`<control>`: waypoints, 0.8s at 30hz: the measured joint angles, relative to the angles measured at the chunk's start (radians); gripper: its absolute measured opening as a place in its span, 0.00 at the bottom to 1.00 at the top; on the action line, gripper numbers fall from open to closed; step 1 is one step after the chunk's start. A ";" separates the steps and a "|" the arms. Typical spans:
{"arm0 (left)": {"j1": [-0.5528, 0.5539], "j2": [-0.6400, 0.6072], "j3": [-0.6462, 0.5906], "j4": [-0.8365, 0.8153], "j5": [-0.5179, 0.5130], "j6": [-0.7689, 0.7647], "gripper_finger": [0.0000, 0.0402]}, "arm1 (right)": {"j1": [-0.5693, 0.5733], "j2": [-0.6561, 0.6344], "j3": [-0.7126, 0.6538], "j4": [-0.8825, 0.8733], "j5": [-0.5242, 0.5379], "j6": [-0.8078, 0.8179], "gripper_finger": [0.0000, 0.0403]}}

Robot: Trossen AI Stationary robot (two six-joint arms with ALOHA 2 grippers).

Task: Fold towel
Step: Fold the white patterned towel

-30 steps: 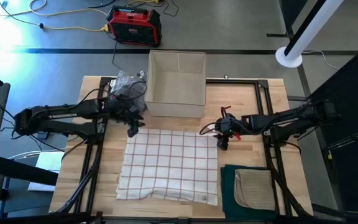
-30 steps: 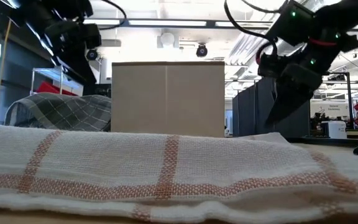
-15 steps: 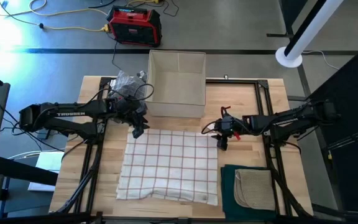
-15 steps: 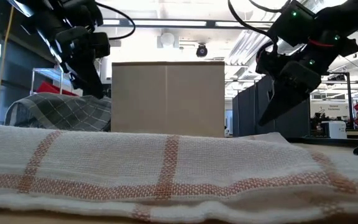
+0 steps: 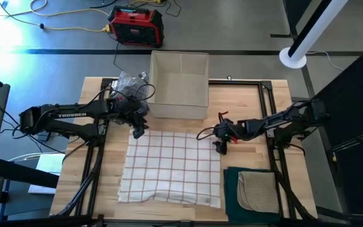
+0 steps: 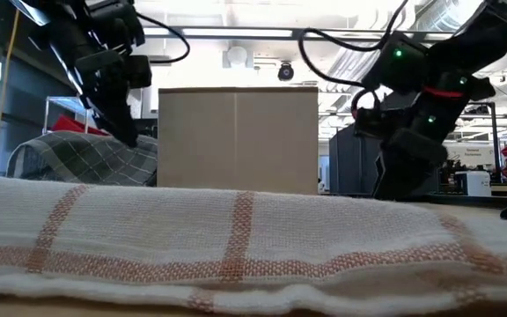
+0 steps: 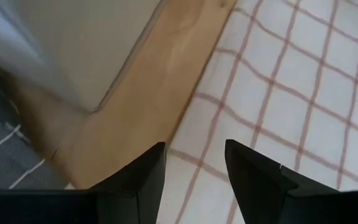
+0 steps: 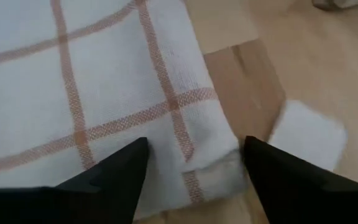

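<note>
Grey floor (image 5: 244, 19) around the wooden tabletop (image 5: 244, 107). Red-and-black unit (image 5: 136, 25) with yellow cables (image 5: 74, 28) on the floor behind it; white post base (image 5: 293, 57) alongside. Low view: ceiling strip lights (image 6: 262, 33), dark cabinets (image 6: 346, 158) beyond.

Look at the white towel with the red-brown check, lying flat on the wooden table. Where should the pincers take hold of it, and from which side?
Best at its two far corners, by the beige box, coming down from above. The white checked towel lies flat, so only edges and corners offer a lip. The left pincer and right pincer, both open, already hover over those corners.
</note>
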 joint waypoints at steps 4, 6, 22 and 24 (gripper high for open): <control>0.007 0.013 0.000 -0.062 -0.038 0.029 0.39 | 0.012 -0.012 0.003 -0.055 0.013 0.003 0.36; 0.010 0.035 0.000 -0.097 -0.065 0.069 0.39 | 0.020 -0.036 0.002 -0.105 -0.011 -0.018 0.20; 0.017 0.223 0.000 0.011 -0.182 0.472 0.52 | 0.021 -0.175 -0.006 -0.319 -0.124 -0.052 0.03; 0.027 0.251 0.000 0.037 -0.186 0.472 0.54 | 0.021 -0.175 -0.006 -0.315 -0.124 -0.047 0.02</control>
